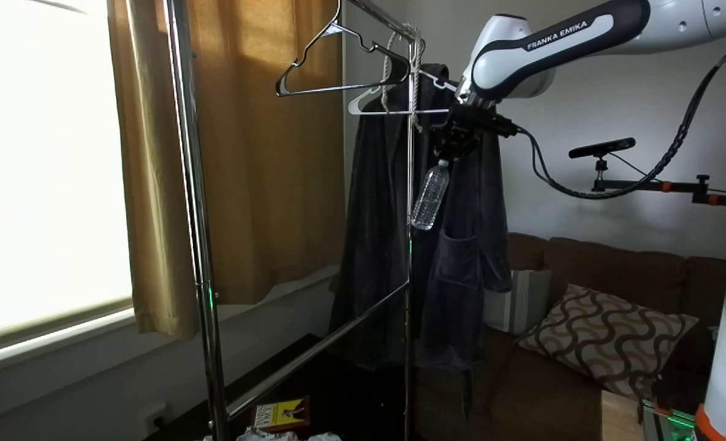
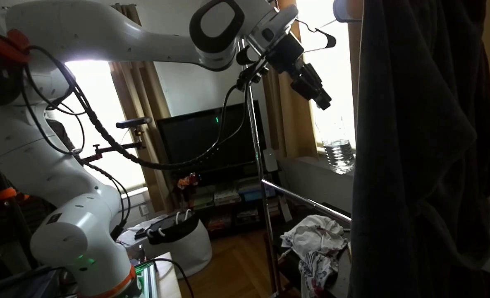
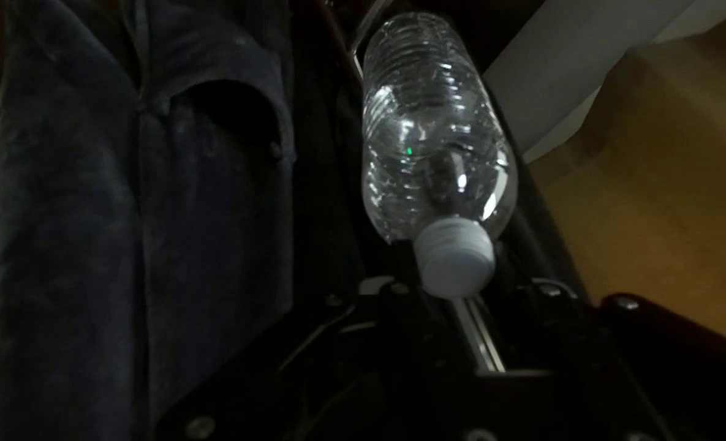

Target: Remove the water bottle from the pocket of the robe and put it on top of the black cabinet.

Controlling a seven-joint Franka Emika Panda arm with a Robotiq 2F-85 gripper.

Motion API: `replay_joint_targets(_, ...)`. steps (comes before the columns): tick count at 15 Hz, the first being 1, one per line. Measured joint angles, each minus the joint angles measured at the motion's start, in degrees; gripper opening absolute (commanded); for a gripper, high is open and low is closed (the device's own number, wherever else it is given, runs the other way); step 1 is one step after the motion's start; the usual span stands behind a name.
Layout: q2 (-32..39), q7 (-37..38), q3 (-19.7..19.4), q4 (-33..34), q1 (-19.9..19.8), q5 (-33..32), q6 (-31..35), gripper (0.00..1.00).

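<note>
The water bottle (image 1: 431, 197) is clear, with a pale cap. It hangs tilted in the air, cap end up, outside the robe's pocket (image 1: 459, 260). My gripper (image 1: 447, 153) is shut on its cap end; it also shows in an exterior view (image 2: 325, 101). In the wrist view the bottle (image 3: 436, 135) points away from the jaws (image 3: 454, 260). The dark robe (image 1: 372, 245) hangs close by; its pocket opening (image 3: 228, 110) shows left of the bottle. I cannot tell whether bottle and robe touch. A low black surface (image 1: 350, 398), likely the cabinet, lies below the rack.
The metal rack's post (image 1: 410, 263) stands right by the bottle, and its lower bar (image 1: 320, 349) crosses above the black surface. A book (image 1: 282, 414) and crumpled white cloth (image 2: 317, 240) lie there. An empty hanger (image 1: 344, 61) hangs on the rack. A sofa (image 1: 620, 257) is behind.
</note>
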Motion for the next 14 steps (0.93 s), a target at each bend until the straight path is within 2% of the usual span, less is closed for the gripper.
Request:
replay_joint_targets(8, -3.3, -11.3, 6.7, -8.4, 5.3, 6.7, 0.0, 0.08)
replay_joint_targets(9, -3.4, -12.5, 7.2, -9.3, 5.8, 7.2, 0.0, 0.32)
replay_joint_targets(13, -3.3, -13.5, 7.9, -11.2, 6.4, 7.7, 0.0, 0.32)
replay_joint_targets(14, -3.4, -13.7, 7.8, -11.2, 6.3, 7.7, 0.0, 0.08)
